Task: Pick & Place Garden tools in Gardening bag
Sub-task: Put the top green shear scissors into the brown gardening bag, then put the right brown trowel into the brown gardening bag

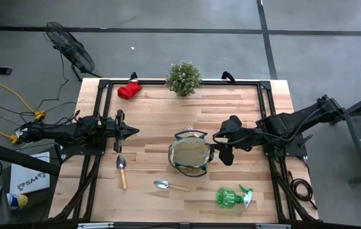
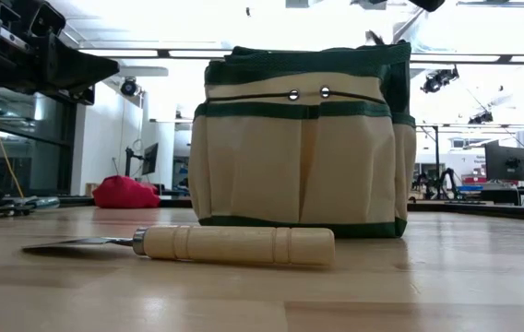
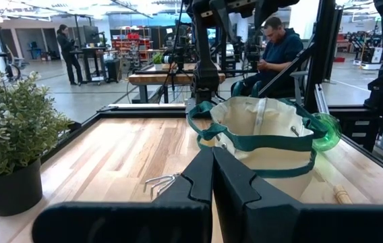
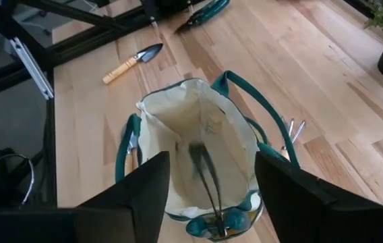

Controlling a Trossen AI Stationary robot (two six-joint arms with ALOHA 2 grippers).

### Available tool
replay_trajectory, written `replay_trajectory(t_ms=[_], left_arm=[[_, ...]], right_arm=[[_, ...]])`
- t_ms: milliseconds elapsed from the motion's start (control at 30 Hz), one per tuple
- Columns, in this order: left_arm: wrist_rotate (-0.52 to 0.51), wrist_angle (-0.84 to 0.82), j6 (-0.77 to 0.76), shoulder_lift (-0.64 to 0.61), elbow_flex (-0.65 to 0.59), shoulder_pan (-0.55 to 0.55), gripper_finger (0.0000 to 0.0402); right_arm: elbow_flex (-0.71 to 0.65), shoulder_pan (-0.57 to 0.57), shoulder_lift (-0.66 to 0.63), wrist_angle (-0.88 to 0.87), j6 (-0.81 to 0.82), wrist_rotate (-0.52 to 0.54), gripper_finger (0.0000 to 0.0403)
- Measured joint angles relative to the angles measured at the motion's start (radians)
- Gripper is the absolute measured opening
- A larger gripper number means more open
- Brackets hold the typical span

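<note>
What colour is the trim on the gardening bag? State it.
Dark green trim on the tan gardening bag, clearest in the low view.

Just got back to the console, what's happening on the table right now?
The right gripper is open over the gardening bag, fingers apart above its mouth, holding nothing; something dark lies inside the bag. The left gripper waits shut at the table's left side. Two trowels, the green spray bottle and the red glove bundle lie on the table outside the bag. The potted plant stands at the far edge.
</note>
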Motion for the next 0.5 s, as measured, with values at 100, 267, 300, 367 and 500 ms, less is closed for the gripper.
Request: replay_trajectory(t_ms=[100, 267, 300, 367, 500], left_arm=[[0.0, 0.0, 0.0, 0.0, 0.0, 0.0, 0.0], [0.001, 0.0, 0.0, 0.0, 0.0, 0.0, 0.0], [0.001, 0.0, 0.0, 0.0, 0.0, 0.0, 0.0], [0.001, 0.0, 0.0, 0.0, 0.0, 0.0, 0.0], [0.001, 0.0, 0.0, 0.0, 0.0, 0.0, 0.0]], right_arm=[[0.0, 0.0, -0.016, 0.0, -0.002, 0.002, 0.0211], [0.0, 0.0, -0.033, 0.0, -0.009, 0.024, 0.0211], [0.0, 0.0, -0.035, 0.0, -0.009, 0.027, 0.0211], [0.0, 0.003, -0.039, 0.0, -0.009, 0.027, 0.0211], [0.0, 0.037, -0.039, 0.0, -0.01, 0.026, 0.0211]])
